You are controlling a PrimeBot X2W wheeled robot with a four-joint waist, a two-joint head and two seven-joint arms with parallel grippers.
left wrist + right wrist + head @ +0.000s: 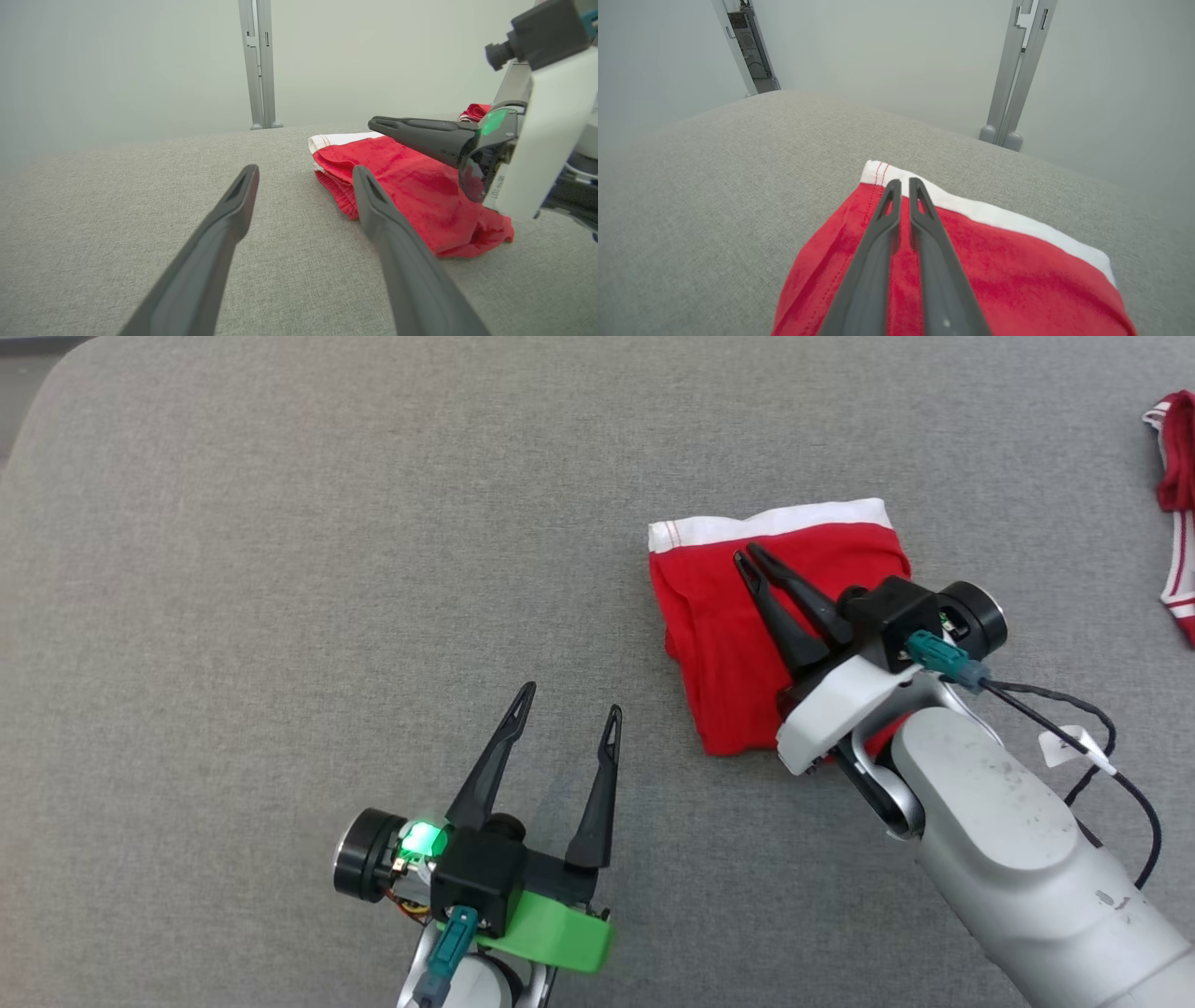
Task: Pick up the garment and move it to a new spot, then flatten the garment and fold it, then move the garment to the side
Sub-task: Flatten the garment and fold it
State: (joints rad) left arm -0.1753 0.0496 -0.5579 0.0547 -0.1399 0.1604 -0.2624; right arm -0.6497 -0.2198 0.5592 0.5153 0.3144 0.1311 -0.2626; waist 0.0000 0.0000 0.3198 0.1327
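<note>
Counter [280, 569], covered in grey cloth. A garment [719, 616] on it, red with a white band, folded to a rough square. Seen from the head camera it sits right of centre, white band along its 12 o'clock edge, lower corner pointing to 6.

Right gripper [744, 553] comes in over the garment from about 4 o'clock, fingers pointing to 10 or 11. Tips sit over the upper left part of the red cloth, just short of the white band. The white wrist block covers the garment's 4 o'clock corner.

From the right wrist, the gripper [904, 183] has its fingers nearly together, a thin slit between them with red showing through. No cloth seen pinched. Garment [994, 261] spreads beneath and to both sides of the fingers, with the band's corner just past the tips at 12.

From the left wrist, the right gripper [373, 123] lies low and near level over the garment [420, 186]. Cannot tell if it touches the cloth.

Left gripper [571, 698] is well apart from the garment, at roughly its 8 o'clock, over bare counter. Fingers spread wide, nothing between them. In its own view the gripper [304, 170] has the garment's near edge just past its right-hand finger, toward 1 o'clock.

Second red cloth [1178, 467] with white trim lies at the head view's 2 o'clock edge, well apart.
</note>
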